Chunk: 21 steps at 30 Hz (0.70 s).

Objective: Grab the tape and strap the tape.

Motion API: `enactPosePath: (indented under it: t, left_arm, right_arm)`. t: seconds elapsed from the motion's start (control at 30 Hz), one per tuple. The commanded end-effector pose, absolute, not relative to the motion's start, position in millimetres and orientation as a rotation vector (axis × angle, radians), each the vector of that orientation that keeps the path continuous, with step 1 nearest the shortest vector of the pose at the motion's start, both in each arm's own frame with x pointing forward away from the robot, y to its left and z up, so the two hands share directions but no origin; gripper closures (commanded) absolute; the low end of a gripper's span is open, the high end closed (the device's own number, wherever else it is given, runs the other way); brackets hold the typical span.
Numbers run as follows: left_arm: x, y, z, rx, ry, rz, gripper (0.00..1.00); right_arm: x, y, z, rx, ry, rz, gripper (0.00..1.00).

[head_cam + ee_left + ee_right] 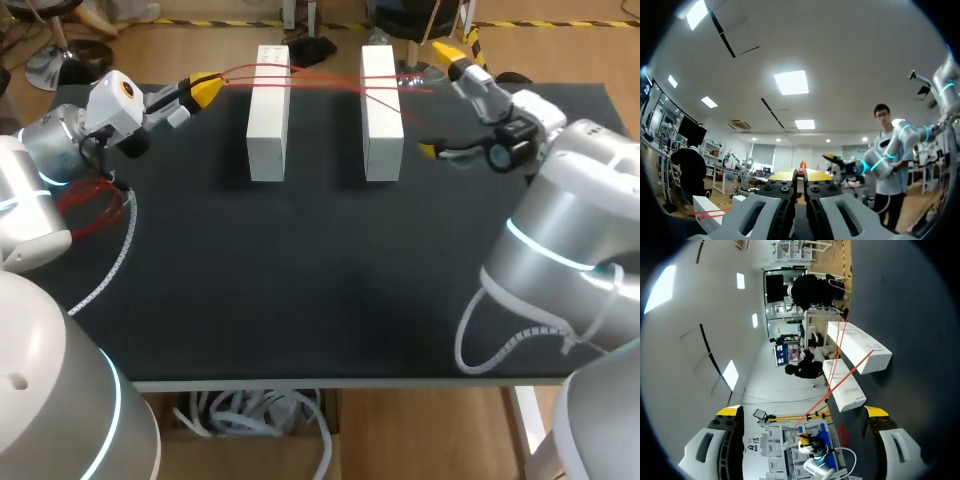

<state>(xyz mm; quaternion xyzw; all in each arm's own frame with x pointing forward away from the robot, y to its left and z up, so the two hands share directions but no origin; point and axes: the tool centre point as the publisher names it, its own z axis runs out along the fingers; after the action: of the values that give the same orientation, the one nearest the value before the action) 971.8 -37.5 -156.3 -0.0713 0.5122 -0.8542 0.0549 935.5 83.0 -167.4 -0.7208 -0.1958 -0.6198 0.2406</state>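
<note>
— Red tape (320, 80) stretches across both white blocks (268, 115), its end pinched tight in our left gripper (207, 88).
— Our right gripper (438, 100) gapes wide near the far end; pulling harder could topple a block.

This is a robotics lab with a test bench. Two pale grey jointed machines, the left arm (45, 165) and the right arm (570, 230), have lit blue-white rings at their joints and trail white spiral-wrapped cable (112, 262). They lean over a matte black counter (300, 290). The counter carries plain test fixtures: two white blocks (268, 110) (382, 110) side by side, with red tape (322, 78) strung across them.
</note>
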Motion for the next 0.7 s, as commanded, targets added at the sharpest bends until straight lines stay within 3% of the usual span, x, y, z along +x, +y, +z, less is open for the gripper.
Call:
enactPosePath:
  t: [0.03, 0.7]
  left_arm:
    - [971.6, -37.7, -157.1, -0.215, 1.551, -2.594, 1.00]
    - [971.6, -37.7, -157.1, -0.215, 1.551, -2.594, 1.00]
  right_arm:
    - [951.1, 105.1, -169.6, -1.991, -0.534, -1.680, 0.00]
    - [991.8, 152.0, -174.0, -1.940, -0.532, -1.643, 0.00]
